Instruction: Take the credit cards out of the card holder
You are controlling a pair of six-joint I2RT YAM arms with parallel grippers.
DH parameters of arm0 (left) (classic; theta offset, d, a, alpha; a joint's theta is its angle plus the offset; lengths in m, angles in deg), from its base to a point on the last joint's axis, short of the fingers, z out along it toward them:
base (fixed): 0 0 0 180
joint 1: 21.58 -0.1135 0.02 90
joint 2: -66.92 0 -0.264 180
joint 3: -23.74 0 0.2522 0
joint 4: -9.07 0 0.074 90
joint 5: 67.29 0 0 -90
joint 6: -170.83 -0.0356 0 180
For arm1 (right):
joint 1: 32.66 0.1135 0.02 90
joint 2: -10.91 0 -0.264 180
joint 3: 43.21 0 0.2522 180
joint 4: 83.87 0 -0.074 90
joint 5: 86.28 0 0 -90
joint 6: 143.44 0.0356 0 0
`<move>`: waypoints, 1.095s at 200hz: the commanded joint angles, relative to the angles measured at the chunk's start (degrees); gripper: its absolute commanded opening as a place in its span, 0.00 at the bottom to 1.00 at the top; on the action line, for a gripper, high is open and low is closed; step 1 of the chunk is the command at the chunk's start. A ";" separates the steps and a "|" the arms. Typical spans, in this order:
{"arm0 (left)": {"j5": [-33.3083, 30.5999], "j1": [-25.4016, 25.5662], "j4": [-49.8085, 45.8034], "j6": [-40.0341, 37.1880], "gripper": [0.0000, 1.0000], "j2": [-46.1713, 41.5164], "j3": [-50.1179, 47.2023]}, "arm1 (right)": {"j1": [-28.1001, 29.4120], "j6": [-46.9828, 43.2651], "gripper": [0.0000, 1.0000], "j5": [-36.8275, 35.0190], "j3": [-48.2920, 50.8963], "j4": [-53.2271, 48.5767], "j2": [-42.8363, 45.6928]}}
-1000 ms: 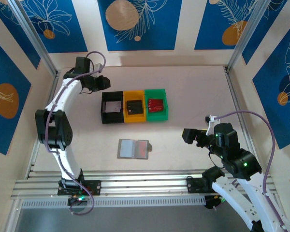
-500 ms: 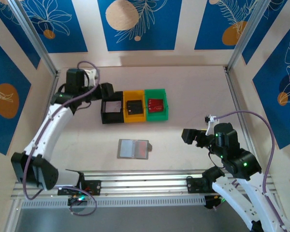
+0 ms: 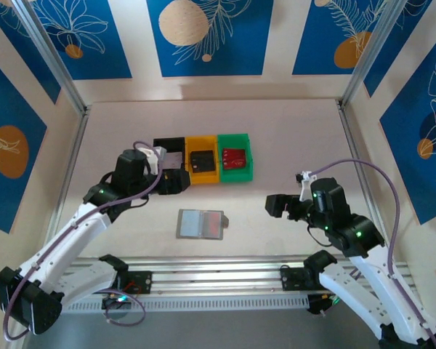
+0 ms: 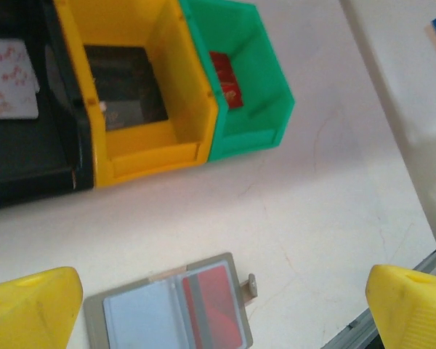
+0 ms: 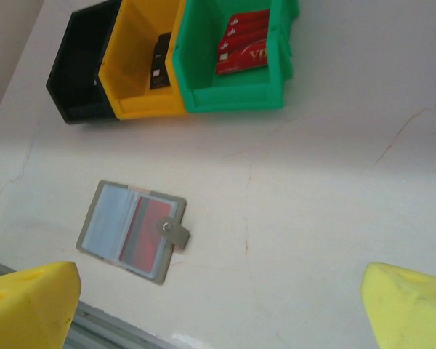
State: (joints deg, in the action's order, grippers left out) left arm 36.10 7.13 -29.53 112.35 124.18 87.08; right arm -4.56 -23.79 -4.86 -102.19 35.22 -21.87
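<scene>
Card holder [image 3: 200, 224] lies open and flat toward the counter's near edge; left end effector [image 3: 173, 182] and right end effector [image 3: 276, 205] both hang wide open, empty, nearby; I fear tugging the red card [image 5: 149, 229] with the holder unpinned drags or lifts everything.

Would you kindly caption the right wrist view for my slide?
Card holder lies open on the table, red card inside, apart from the bins.
</scene>
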 commanded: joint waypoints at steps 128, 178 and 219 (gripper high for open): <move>-13.57 6.55 1.75 11.86 1.00 0.16 -15.96 | 31.49 22.74 0.92 -13.99 1.99 15.77 -27.01; -13.97 6.54 1.89 14.64 1.00 1.18 -20.28 | 32.25 25.15 0.88 -10.02 -0.27 18.79 -36.37; -14.48 6.53 1.95 15.40 1.00 1.11 -21.98 | 32.81 26.44 0.77 -6.86 -1.79 22.63 -42.43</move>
State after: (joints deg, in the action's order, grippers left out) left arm 22.83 13.21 -27.56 126.36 125.51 66.23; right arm 27.74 0.60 -14.39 -101.25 54.54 -62.39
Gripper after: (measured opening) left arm 0.996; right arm 0.790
